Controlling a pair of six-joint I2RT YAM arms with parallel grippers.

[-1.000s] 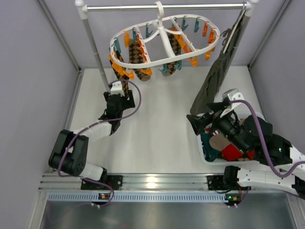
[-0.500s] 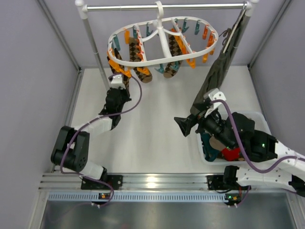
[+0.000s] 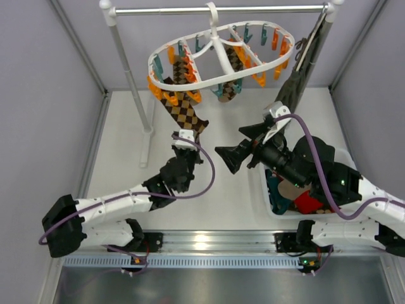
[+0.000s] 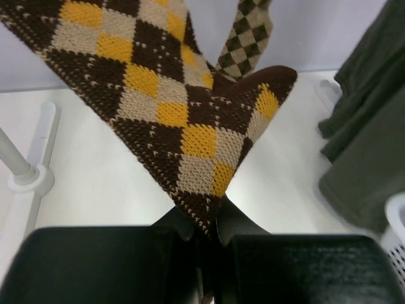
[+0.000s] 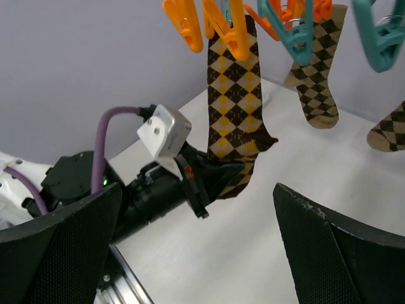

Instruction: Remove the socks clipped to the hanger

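The white oval hanger hangs by its hook from the rail, tilted, with orange and teal clips round its rim. A brown and yellow argyle sock stretches down from an orange clip. My left gripper is shut on that sock's toe end. More argyle socks hang further back. My right gripper is open near the middle of the table, pointing at the held sock and touching nothing.
The metal rail rests on white posts; the left post stands behind the left arm. A long olive-green garment hangs at the right. A white basket with red and teal clothes sits under the right arm.
The left gripper closed on the argyle sock's toe and drew it right and toward the near edge. The right arm swung left toward the middle.
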